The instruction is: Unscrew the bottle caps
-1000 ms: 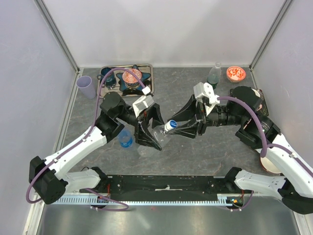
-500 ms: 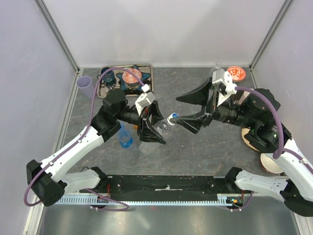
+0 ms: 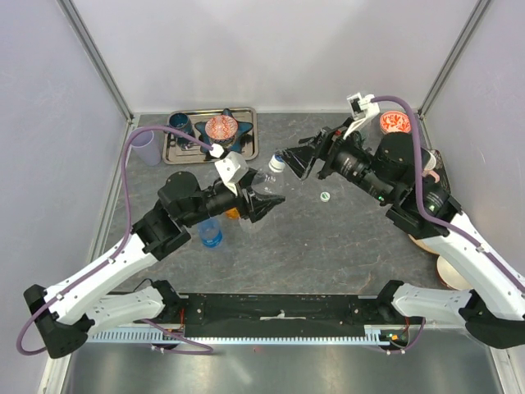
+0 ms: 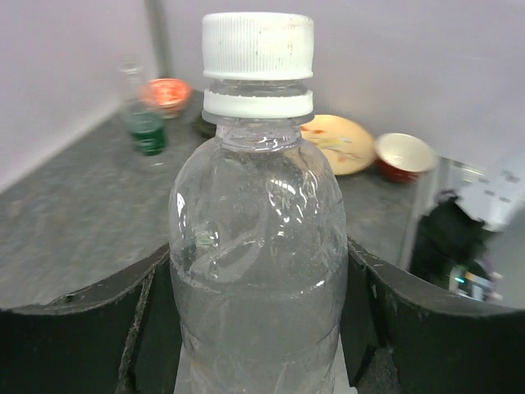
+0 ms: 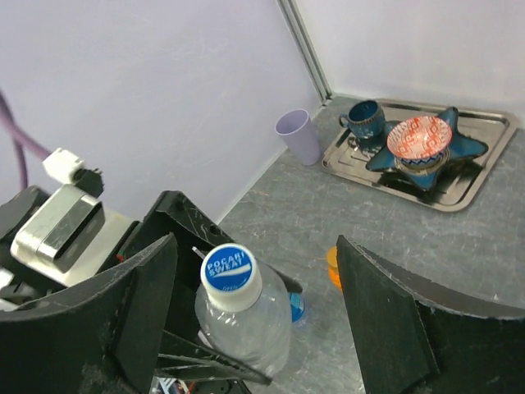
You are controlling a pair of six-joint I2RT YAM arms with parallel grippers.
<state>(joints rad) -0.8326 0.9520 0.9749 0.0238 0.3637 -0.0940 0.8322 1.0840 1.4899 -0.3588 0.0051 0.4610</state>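
Note:
My left gripper [image 3: 259,199] [image 4: 258,336] is shut on a clear water bottle [image 3: 264,182] [image 4: 258,246] and holds it off the table, neck tilted to the back right. Its white cap with a blue top [image 3: 278,163] [image 4: 257,45] [image 5: 232,272] is on the bottle. My right gripper [image 3: 297,162] [image 5: 262,316] is open wide just beyond the cap, apart from it. A white and green cap [image 3: 325,195] lies loose on the table. A blue-capped bottle [image 3: 211,232] [image 5: 295,308] and an orange-capped one [image 3: 233,213] [image 5: 333,267] stand under the left arm.
A metal tray [image 3: 248,123] [image 5: 484,131] with a star dish, bowl and mug sits at the back left, a lilac cup [image 3: 146,148] [image 5: 299,135] beside it. A red bowl [image 3: 395,122] is at the back right, plates [image 3: 447,267] at right. A green bottle [image 4: 146,123] stands far back.
The left gripper has carried the bottle toward the back. The right gripper has swung up and toward the back with it, jaws open by the cap.

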